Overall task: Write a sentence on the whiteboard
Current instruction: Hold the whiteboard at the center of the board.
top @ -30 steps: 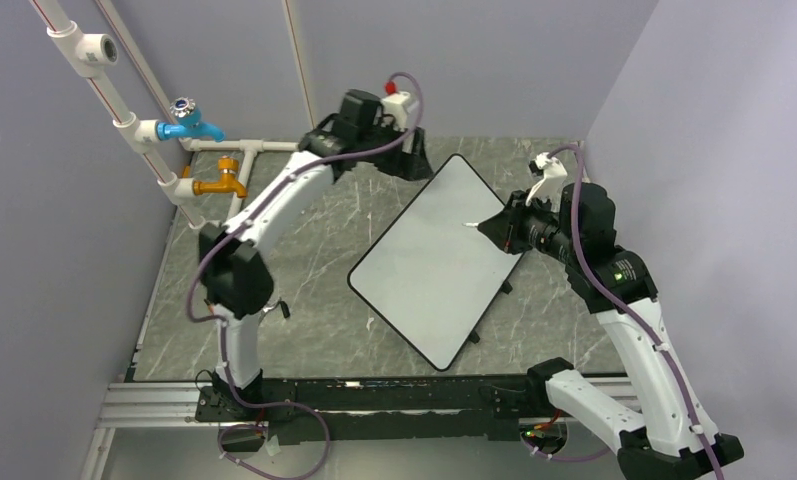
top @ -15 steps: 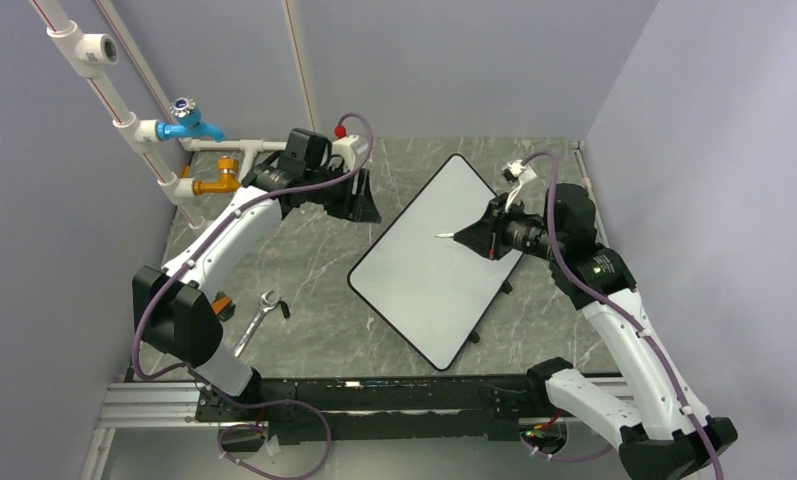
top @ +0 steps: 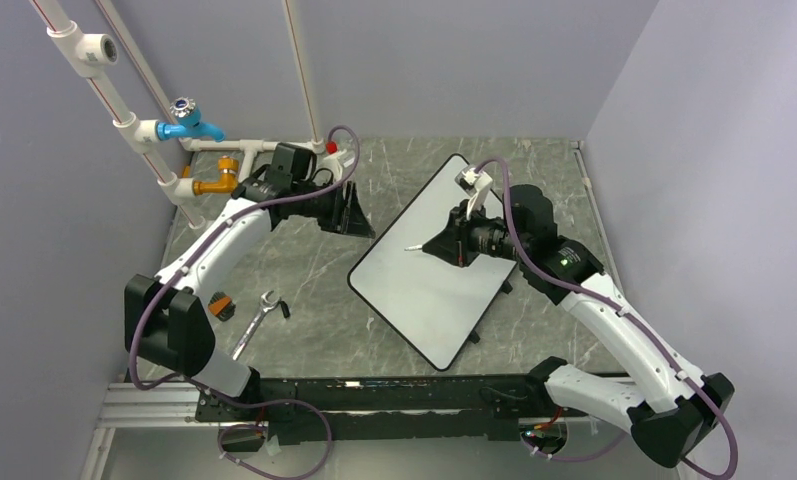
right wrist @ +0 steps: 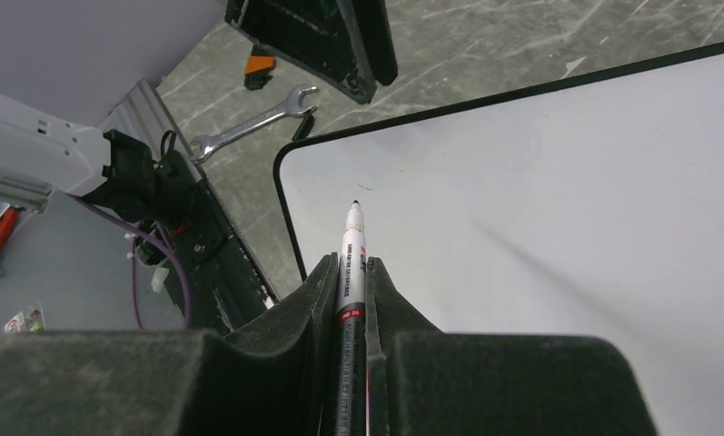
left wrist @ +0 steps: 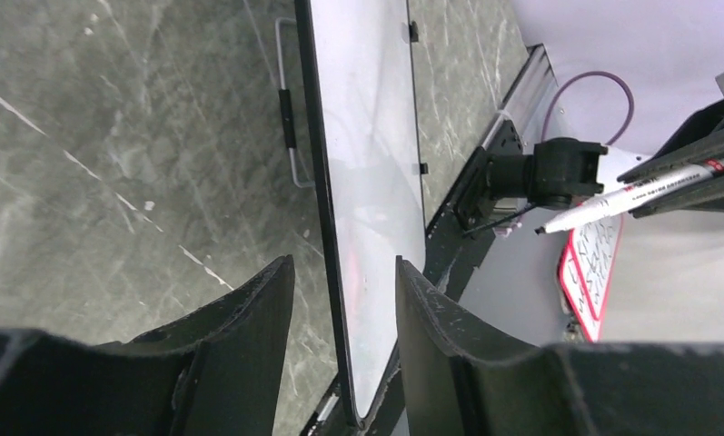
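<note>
The whiteboard lies slanted on the marble table, and its white face shows no writing. My right gripper is shut on a white marker and holds it over the board's middle left. In the right wrist view the marker sticks out between my fingers, its black tip over the board near a rounded corner. I cannot tell if the tip touches. My left gripper is open and empty, just left of the board's left edge. In the left wrist view the board's black rim runs between my fingers.
A wrench and a small orange thing lie on the table's left front. White pipes with a blue tap and a brass tap stand at the back left. Grey walls close in three sides.
My left arm has drawn back from the board's far corner, leftward and nearer. My right gripper has carried the marker leftward across the board.
</note>
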Controlling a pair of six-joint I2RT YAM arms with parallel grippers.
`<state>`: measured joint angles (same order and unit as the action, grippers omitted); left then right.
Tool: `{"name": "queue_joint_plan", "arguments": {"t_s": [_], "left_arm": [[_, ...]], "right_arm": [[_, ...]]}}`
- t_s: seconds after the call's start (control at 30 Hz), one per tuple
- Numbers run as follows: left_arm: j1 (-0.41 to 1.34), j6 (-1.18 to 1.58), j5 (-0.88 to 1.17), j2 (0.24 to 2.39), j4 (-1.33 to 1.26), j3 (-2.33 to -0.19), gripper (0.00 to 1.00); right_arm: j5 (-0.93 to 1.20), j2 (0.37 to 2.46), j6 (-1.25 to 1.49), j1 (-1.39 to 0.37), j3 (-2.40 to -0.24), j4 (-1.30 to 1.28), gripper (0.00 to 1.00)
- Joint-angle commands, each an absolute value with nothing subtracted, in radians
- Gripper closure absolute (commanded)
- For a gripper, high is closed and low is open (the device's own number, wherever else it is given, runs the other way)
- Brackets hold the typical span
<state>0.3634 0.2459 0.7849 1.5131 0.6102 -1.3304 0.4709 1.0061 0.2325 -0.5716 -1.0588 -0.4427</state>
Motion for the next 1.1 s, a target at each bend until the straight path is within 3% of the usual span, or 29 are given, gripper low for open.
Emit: {"name": "queue_joint_plan", "arguments": {"t_s": [0.0, 0.7, 0.9, 1.07], "left_arm": [[0.360, 0.282, 0.876, 1.485, 0.537, -1.289, 0.52], [0.369, 0.419, 1.021, 1.563, 0.372, -1.173, 0.65], [0.385, 0.420, 1.037, 1.570, 0.367, -1.163, 0.75], [0.388, 0.419, 1.028, 1.568, 0.367, -1.169, 0.91]], "right_arm": [[0.416, 1.004, 0.217, -0.592, -1.076, -0.369, 1.00], [0.245, 1.036, 0.230, -0.750, -1.058, -0.346, 1.00], [0.273, 1.049, 0.192, -0.749, -1.052, -0.361, 1.00], [0.292, 1.061, 0.173, -0.754, -1.036, -0.345, 1.00]]}}
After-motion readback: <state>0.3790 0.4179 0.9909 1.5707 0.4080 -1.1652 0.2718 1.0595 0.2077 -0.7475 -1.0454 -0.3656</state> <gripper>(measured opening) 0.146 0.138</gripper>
